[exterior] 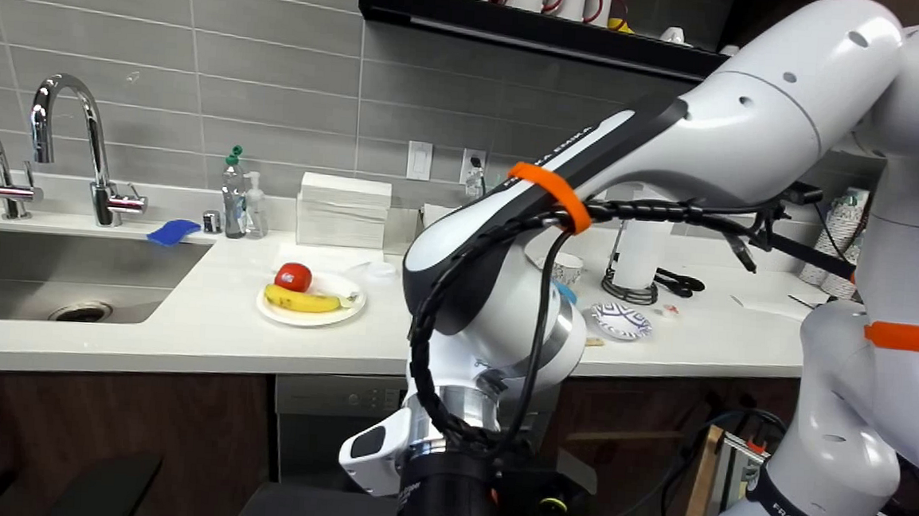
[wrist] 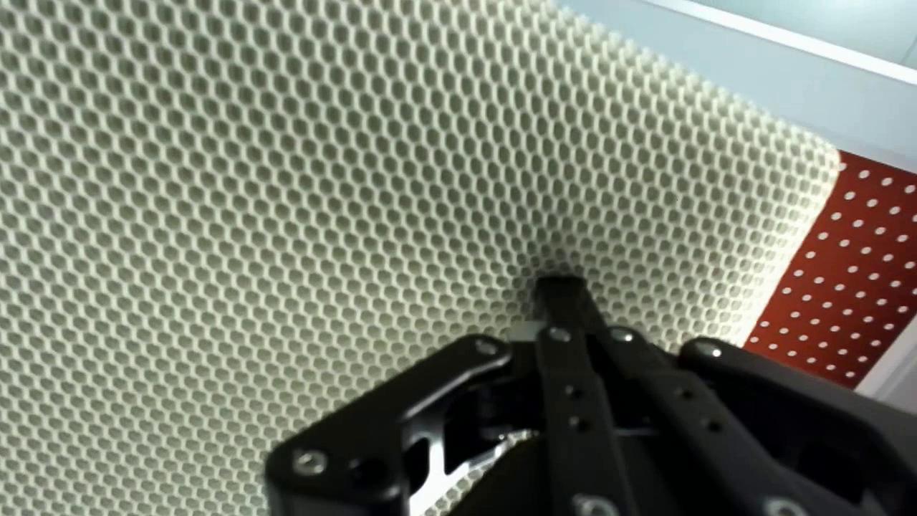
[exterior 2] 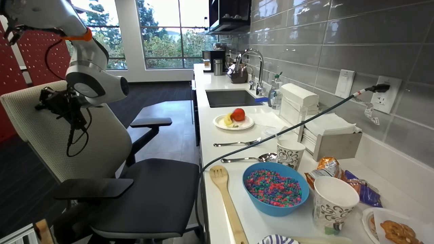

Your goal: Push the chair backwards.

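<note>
Touching the pale mesh backrest [wrist: 308,215], the pincer [wrist: 561,284] has its tips together, with nothing to be seen between them. The chair [exterior 2: 98,159] stands close to the desk [exterior 2: 217,217], the front of its dark seat [exterior 2: 156,189] just beside the edge, so a push here should send it away. The contact worries me: it sits high and toward an upper corner, and force there could recline the back or swivel the chair rather than roll it; at a slant, the tips might skid across the mesh. The cable loop [exterior 2: 70,138] hanging below the pincer could snag, perhaps on an armrest [exterior 2: 95,188], and the grey cable [exterior 2: 305,121] crossing the desk drops close by the seat, where the chair may catch it. White and crowded, the desk carries a plate [exterior: 308,320] with a banana [exterior: 301,300] and red fruit [exterior: 293,276], a blue bowl [exterior 2: 278,211] of coloured bits [exterior 2: 274,186], and patterned paper cups [exterior 2: 335,210]; a sink [exterior: 132,258] is let into it. A grey tiled wall [exterior: 272,55] runs behind, and past the chair lie a dark floor [exterior 2: 159,91], red perforated panels [exterior 2: 35,49] and tall windows [exterior 2: 162,20] with trees [exterior 2: 173,49] outside.
</note>
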Robot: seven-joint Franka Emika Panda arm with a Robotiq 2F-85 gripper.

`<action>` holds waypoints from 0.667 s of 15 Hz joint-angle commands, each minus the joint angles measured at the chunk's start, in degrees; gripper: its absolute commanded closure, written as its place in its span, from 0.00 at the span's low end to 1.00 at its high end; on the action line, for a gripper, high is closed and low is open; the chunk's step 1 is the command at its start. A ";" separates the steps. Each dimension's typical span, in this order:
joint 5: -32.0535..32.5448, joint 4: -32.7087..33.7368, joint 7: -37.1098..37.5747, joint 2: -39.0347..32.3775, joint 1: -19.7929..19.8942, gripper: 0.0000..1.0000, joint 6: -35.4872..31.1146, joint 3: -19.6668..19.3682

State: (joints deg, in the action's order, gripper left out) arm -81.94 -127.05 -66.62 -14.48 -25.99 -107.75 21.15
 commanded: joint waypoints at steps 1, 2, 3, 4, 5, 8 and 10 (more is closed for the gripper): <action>-0.10 6.92 0.59 -7.92 -3.16 1.00 3.28 3.19; 0.03 8.17 0.88 -9.32 -3.78 1.00 3.43 3.49; 0.38 9.37 1.46 -10.52 -4.77 1.00 2.90 3.94; 0.86 10.54 2.02 -11.55 -5.50 1.00 2.76 4.19; 1.22 11.71 2.42 -12.49 -6.31 1.00 2.67 4.47; 1.95 15.31 3.22 -15.59 -9.26 1.00 2.73 5.59; 2.70 17.70 3.29 -17.40 -12.36 1.00 2.76 6.17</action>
State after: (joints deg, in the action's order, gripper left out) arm -81.43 -113.65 -65.03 -28.07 -33.08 -106.15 25.44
